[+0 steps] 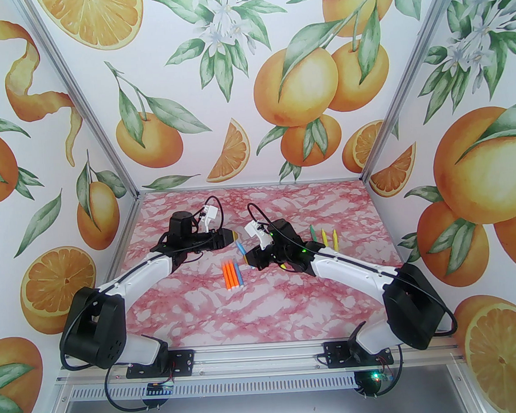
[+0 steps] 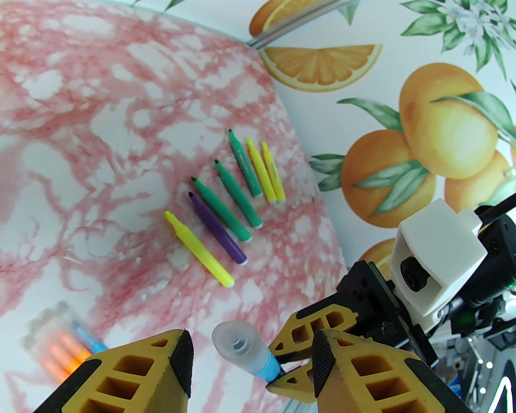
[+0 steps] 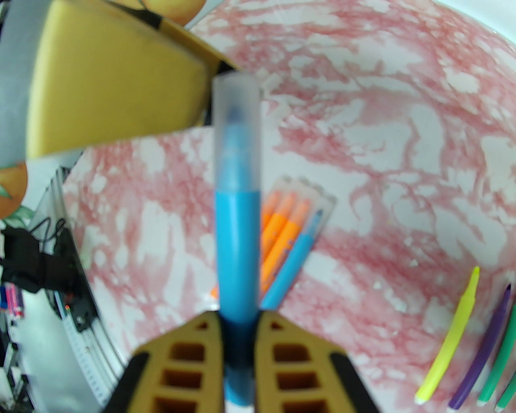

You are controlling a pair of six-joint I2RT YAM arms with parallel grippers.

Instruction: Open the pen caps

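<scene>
My right gripper [image 3: 240,322] is shut on the barrel of a blue pen [image 3: 237,242], holding it above the table with its frosted, see-through pen cap [image 3: 236,129] still on. In the left wrist view that cap [image 2: 238,347] lies between the two fingers of my left gripper [image 2: 252,363]. The jaws stand apart with a gap on each side of the cap. From the top view both grippers meet at the table's middle around the blue pen [image 1: 241,247]. Three orange pens and a blue one [image 1: 231,274] lie capped on the table just in front.
A row of uncapped pens lies right of centre: yellow [image 2: 199,250], purple [image 2: 217,228], three green [image 2: 238,199] and two more yellow [image 2: 268,173]. The pink marble table [image 1: 264,314] is bare toward the arm bases. The patterned side wall [image 2: 403,121] rises close behind the row.
</scene>
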